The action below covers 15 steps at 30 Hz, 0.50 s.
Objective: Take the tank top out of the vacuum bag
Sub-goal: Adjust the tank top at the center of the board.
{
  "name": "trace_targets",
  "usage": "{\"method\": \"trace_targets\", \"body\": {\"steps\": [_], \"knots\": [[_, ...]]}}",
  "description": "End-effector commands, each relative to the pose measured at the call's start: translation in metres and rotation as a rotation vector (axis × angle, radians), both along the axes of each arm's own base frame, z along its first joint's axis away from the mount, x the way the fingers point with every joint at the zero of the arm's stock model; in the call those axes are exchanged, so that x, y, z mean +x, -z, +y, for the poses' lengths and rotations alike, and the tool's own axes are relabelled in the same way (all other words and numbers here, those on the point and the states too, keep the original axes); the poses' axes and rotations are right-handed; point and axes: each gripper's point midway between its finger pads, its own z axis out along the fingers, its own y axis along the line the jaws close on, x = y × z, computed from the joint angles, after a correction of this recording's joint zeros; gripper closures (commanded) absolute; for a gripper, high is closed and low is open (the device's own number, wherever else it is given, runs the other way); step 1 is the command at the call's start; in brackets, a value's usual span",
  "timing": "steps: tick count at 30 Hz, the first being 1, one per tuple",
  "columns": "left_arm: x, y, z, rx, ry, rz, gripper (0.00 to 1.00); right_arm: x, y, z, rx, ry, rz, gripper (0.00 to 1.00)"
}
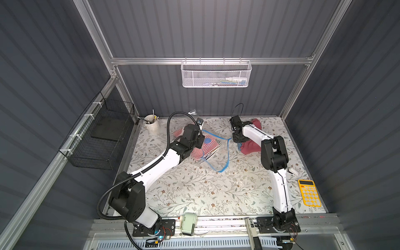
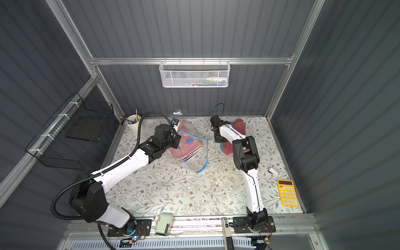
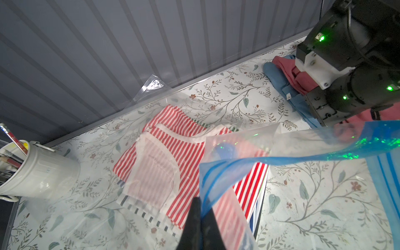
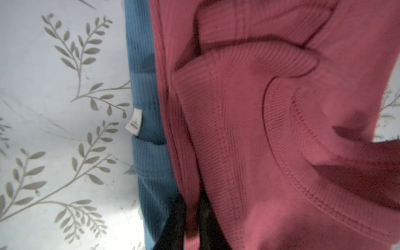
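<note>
Your left jaws are clenched on the blue zip strip of the vacuum bag, and that edge is held up off the bench. The rest of the clear plastic lies crumpled and flat. In both top views the strip loops around the bag's mouth on the side facing the right arm, and the round blue valve cap sits on top of the bag, just beside the left arm's wrist.

The striped tank top is inside the bag. You can see its red and white stripes and white trim through the plastic, folded over other striped cloth.

Your right jaws are outside the bag, just past its mouth. In the right wrist view they are pinched together on a fold of the pink ribbed garment. That garment lies bunched on top of a blue ribbed garment with a small white label. Both garments are on the bench near the bag and do not touch it.

A white cup of brushes stands beyond the bag on the left arm's side. A yellow calculator lies well apart from the bag, past the right arm.
</note>
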Motion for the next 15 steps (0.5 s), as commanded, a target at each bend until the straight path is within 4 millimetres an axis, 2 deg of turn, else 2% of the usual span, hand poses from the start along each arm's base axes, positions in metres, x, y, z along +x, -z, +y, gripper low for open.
{"method": "trace_targets", "body": {"steps": [1,2,9,15], "knots": [[0.005,-0.001,-0.001,-0.012,-0.005,0.009,1.0,-0.001,0.0,-0.006,-0.03,0.01,0.012,0.97],[0.005,-0.001,-0.001,-0.013,-0.004,0.009,1.0,-0.001,-0.001,-0.006,-0.03,0.009,0.011,1.0],[0.005,-0.003,-0.001,-0.015,-0.004,0.006,1.0,0.0,-0.013,-0.001,0.005,-0.001,-0.003,1.0],[0.004,-0.004,-0.001,-0.02,-0.004,0.005,1.0,0.0,-0.045,0.01,0.089,-0.027,-0.044,1.0]]}}
